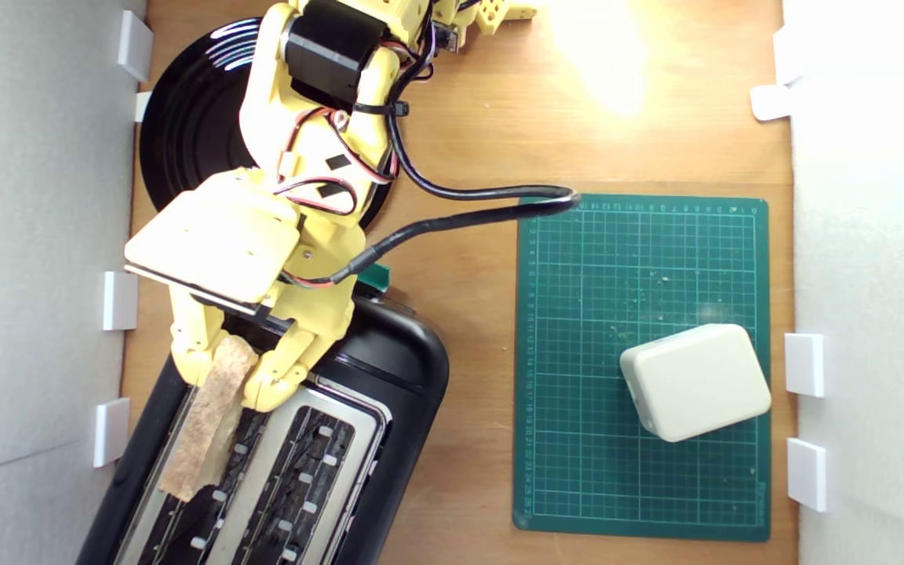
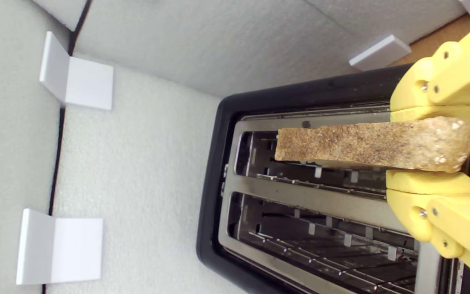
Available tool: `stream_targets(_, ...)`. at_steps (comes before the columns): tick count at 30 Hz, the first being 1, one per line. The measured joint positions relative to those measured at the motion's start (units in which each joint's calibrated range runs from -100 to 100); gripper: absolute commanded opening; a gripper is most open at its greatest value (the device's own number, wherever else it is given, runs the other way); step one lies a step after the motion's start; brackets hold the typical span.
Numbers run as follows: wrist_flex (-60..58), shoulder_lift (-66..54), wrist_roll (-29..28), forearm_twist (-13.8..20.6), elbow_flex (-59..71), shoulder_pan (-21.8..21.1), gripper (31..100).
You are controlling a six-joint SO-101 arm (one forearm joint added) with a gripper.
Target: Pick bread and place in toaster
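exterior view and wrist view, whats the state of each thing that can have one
bread: held on edge, lined up over a toaster slot, not dropped in
gripper: jaws shut on the bread
toaster: both slots empty
black plate: bare where visible, partly hidden by the arm
white block: lying on the green mat

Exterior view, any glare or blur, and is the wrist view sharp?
Exterior view: a blown-out glare patch on the bare wooden tabletop, streak reflections on the glossy round black plate, otherwise clear. Wrist view: evenly lit, the crusty tan bread slice and the yellow gripper sharp.
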Motion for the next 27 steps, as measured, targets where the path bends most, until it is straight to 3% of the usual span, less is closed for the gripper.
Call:
stream_targets(10, -0.85, 2.94, -0.10, -0.09, -1.11, -0.82, 61.3)
stream_targets(18, -0.85, 2.94, -0.10, -1.95, -1.11, -0.64, 83.3)
stream_targets(27, -0.85, 2.94, -0.10, -3.47, -1.11, -1.65, 83.9)
